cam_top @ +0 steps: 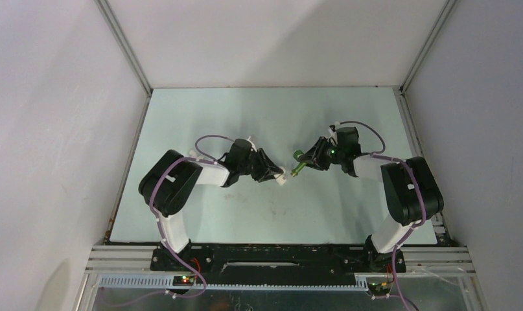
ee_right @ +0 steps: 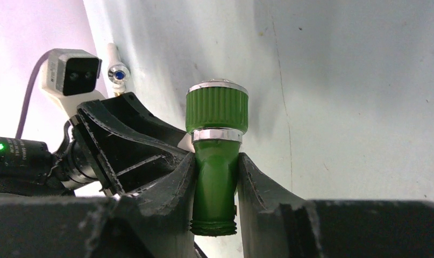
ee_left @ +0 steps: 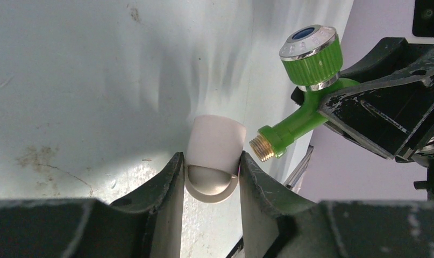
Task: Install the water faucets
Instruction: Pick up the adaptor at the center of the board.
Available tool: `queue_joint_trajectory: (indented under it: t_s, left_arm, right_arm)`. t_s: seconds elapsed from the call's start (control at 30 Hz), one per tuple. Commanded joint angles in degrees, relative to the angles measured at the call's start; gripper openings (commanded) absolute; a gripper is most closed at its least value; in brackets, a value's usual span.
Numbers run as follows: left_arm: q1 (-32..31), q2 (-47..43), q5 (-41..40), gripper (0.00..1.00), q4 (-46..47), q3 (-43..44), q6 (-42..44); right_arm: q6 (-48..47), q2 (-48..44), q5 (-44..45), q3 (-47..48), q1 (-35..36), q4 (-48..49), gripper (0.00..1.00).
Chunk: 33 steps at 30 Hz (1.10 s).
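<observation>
The right gripper (ee_right: 215, 161) is closed tightly on the body of the green faucet (ee_right: 216, 113), just under its knob (ee_right: 217, 110). The left gripper (ee_left: 210, 161) is closed on the rounded end of a white fitting (ee_left: 214, 142). Both hold their parts above the table (cam_top: 245, 214), near its middle, and the two parts almost meet.

I think the main danger is bad alignment. In the left wrist view, the brass thread (ee_left: 262, 148) of the faucet is just beside the side wall of the fitting, not in front of an opening. I cannot see where the opening is. If the arms push together like this, the thread may hit the wall or enter at an angle and jam. Also, the fitting is held on a curved surface, so a push or a twist could make it turn or slip out between the fingers. The faucet could rotate in its grip for the same reason, and either part could fall.

In the right wrist view, a small white piece (ee_right: 116, 71) with a silver cap is seen far behind. It may be the second faucet, but it is too small to be sure.

No brand, label or writing can be read. The knob has only a plain blue disc on top.
</observation>
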Motion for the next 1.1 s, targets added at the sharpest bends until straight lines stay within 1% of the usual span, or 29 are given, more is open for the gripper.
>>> queue_joint_trajectory:
  t_s: [0.0,0.03,0.07,0.17,0.33,0.47,0.6,0.77,0.9,1.07]
  left_arm:
    - [-0.3,-0.9,-2.5,0.11,-0.3,-0.5,-0.7]
    - [-0.3,-1.0,-2.8,0.05,0.1,-0.9,-1.9]
    - [-0.3,-1.3,-3.4,0.01,0.5,-1.3,-3.2]
    - [-0.3,-2.4,-5.5,0.00,2.8,-2.8,-6.7]
    - [-0.3,-5.2,-10.1,0.00,3.3,-4.2,-11.2]
    - [-0.3,-5.7,-11.6,0.00,5.1,-4.7,-13.6]
    - [-0.4,-5.6,-11.6,0.03,10.5,-6.4,-16.6]
    - [-1.3,-4.2,-10.5,0.04,11.4,-6.0,-17.0]
    - [-2.0,-3.1,-9.6,0.09,15.2,-6.5,-18.8]
    - [-2.5,-2.6,-8.7,0.13,15.0,-6.0,-18.4]
  right_arm:
    - [-1.4,-0.3,0.8,0.6,0.5,-1.6,0.00]
    - [-1.5,-0.3,0.8,0.6,0.6,-1.7,0.00]
    - [-1.5,-0.3,0.8,0.6,0.8,-1.7,0.00]
    - [-0.9,0.0,0.9,0.6,1.3,-1.2,0.00]
    - [0.7,1.2,0.7,0.6,2.6,0.2,0.00]
    - [2.1,2.8,-0.1,0.6,3.3,1.6,0.00]
    - [3.2,3.8,-0.3,0.6,4.2,2.9,0.00]
    - [5.0,5.6,0.0,1.2,4.6,5.0,0.00]
    - [6.1,7.1,0.5,1.7,5.1,6.5,0.00]
    - [6.8,7.6,0.9,1.7,4.3,7.3,0.00]
